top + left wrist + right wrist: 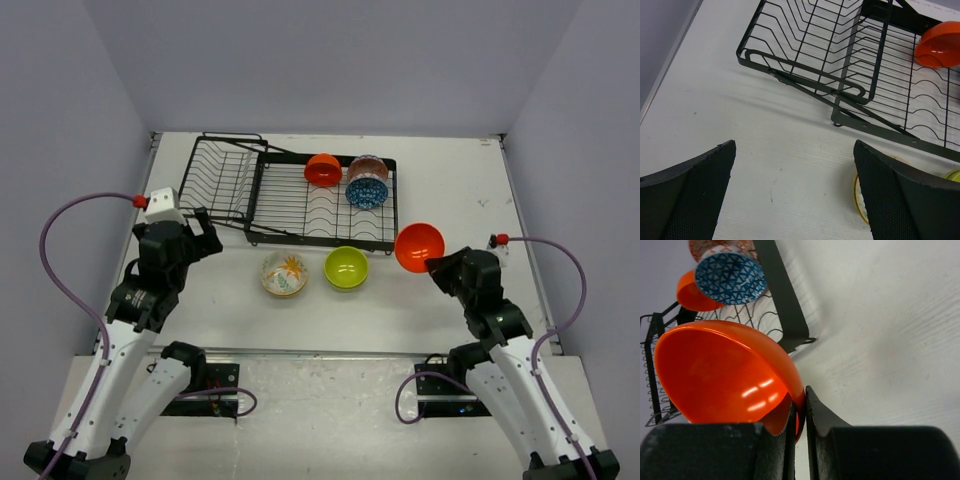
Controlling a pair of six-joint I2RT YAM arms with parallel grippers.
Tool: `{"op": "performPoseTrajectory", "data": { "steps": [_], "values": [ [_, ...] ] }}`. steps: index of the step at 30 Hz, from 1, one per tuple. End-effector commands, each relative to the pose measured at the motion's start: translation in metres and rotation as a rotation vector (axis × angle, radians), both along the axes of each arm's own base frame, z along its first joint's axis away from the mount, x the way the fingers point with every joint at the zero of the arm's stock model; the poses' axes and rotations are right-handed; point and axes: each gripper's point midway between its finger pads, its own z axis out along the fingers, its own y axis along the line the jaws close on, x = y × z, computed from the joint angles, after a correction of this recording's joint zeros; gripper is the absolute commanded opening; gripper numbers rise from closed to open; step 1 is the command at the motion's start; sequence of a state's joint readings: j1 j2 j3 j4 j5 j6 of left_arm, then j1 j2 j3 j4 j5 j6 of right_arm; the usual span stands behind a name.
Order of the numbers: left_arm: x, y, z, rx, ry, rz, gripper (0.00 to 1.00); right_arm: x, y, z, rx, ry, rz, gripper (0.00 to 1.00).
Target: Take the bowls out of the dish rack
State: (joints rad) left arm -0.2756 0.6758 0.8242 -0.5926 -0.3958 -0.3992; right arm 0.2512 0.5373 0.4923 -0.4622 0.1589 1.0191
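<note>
One orange bowl (pixel 715 375) in right tool (pixel 804 402)

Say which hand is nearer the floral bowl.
Left. The left hand sits open just left of the floral bowl; the right hand, gripping an orange bowl, is beyond the green bowl.

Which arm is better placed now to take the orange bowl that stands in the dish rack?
Probably left. The left fingers are open and empty near the dish rack. The right fingers are shut on the rim of another orange bowl, so that arm must set it down first.
</note>
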Motion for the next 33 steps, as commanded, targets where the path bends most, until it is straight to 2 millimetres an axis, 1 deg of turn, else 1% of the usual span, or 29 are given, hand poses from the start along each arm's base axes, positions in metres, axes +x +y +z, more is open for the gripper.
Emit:
{"op": "performPoseTrajectory", "data": {
  "steps": [1, 2, 5, 6, 7, 8, 10, 11, 13, 16, 19, 22, 23, 24, 26, 27, 29, 30, 31, 32, 33],
  "values": [
    [0.003, 0.003, 0.006, 0.011, -0.025, 0.006, 1.00, -0.014, 0.005, -0.034, 0.091, 0.174, -0.051, 0.00],
    [0.004, 0.003, 0.005, 0.012, -0.022, 0.006, 1.00, -0.017, 0.011, -0.046, 0.096, 0.239, -0.030, 0.00],
    [0.004, 0.002, 0.004, 0.012, -0.017, 0.003, 1.00, -0.024, 0.019, -0.061, 0.093, 0.320, 0.022, 0.00],
    [0.004, 0.002, 0.004, 0.013, -0.016, 0.003, 1.00, -0.025, 0.014, -0.068, 0.059, 0.341, 0.015, 0.00],
    [0.004, 0.002, 0.004, 0.012, -0.019, 0.001, 1.00, -0.025, 0.013, -0.070, 0.049, 0.339, 0.016, 0.00],
    [0.004, 0.002, 0.004, 0.012, -0.016, 0.001, 1.00, -0.027, 0.010, -0.079, 0.031, 0.352, 0.005, 0.00],
    [0.005, 0.001, 0.003, 0.012, -0.014, -0.003, 1.00, -0.026, 0.008, -0.084, 0.018, 0.343, 0.008, 0.00],
    [0.005, 0.001, 0.004, 0.012, -0.015, -0.005, 1.00, -0.029, 0.007, -0.092, 0.011, 0.352, 0.011, 0.00],
    [0.005, 0.000, 0.004, 0.012, -0.015, -0.007, 1.00, -0.028, 0.007, -0.098, -0.007, 0.363, 0.023, 0.01],
    [0.006, -0.001, 0.003, 0.011, -0.011, -0.014, 1.00, -0.025, 0.003, -0.104, -0.056, 0.372, 0.036, 0.05],
    [0.007, -0.004, 0.002, 0.008, -0.004, -0.031, 1.00, -0.025, 0.003, -0.112, -0.071, 0.387, 0.047, 0.06],
    [0.007, -0.004, 0.002, 0.007, -0.007, -0.031, 1.00, -0.023, 0.006, -0.113, -0.071, 0.387, 0.065, 0.10],
    [0.007, -0.004, 0.002, 0.007, -0.007, -0.031, 1.00, -0.022, 0.007, -0.112, -0.068, 0.385, 0.072, 0.13],
    [0.006, -0.004, 0.003, 0.008, -0.007, -0.030, 1.00, -0.021, 0.009, -0.110, -0.065, 0.376, 0.081, 0.25],
    [0.007, -0.004, 0.001, 0.010, -0.001, -0.030, 1.00, -0.020, 0.014, -0.105, -0.048, 0.356, 0.105, 0.37],
    [0.008, -0.005, 0.001, 0.007, 0.001, -0.035, 1.00, -0.020, 0.014, -0.103, -0.047, 0.352, 0.111, 0.47],
    [0.010, -0.009, 0.001, 0.003, 0.011, -0.049, 1.00, -0.020, 0.017, -0.091, -0.033, 0.315, 0.126, 0.56],
    [0.013, -0.014, 0.000, -0.009, 0.018, -0.073, 1.00, -0.021, 0.017, -0.088, -0.033, 0.310, 0.128, 0.66],
    [0.014, -0.018, 0.000, -0.021, 0.020, -0.089, 1.00, -0.021, 0.017, -0.080, -0.032, 0.290, 0.128, 0.67],
    [0.016, -0.023, 0.000, -0.035, 0.024, -0.110, 1.00, -0.021, 0.015, -0.075, -0.036, 0.275, 0.120, 0.72],
    [0.017, -0.034, 0.001, -0.075, 0.027, -0.148, 1.00, -0.023, 0.010, -0.067, -0.049, 0.249, 0.109, 0.79]
  ]
}}
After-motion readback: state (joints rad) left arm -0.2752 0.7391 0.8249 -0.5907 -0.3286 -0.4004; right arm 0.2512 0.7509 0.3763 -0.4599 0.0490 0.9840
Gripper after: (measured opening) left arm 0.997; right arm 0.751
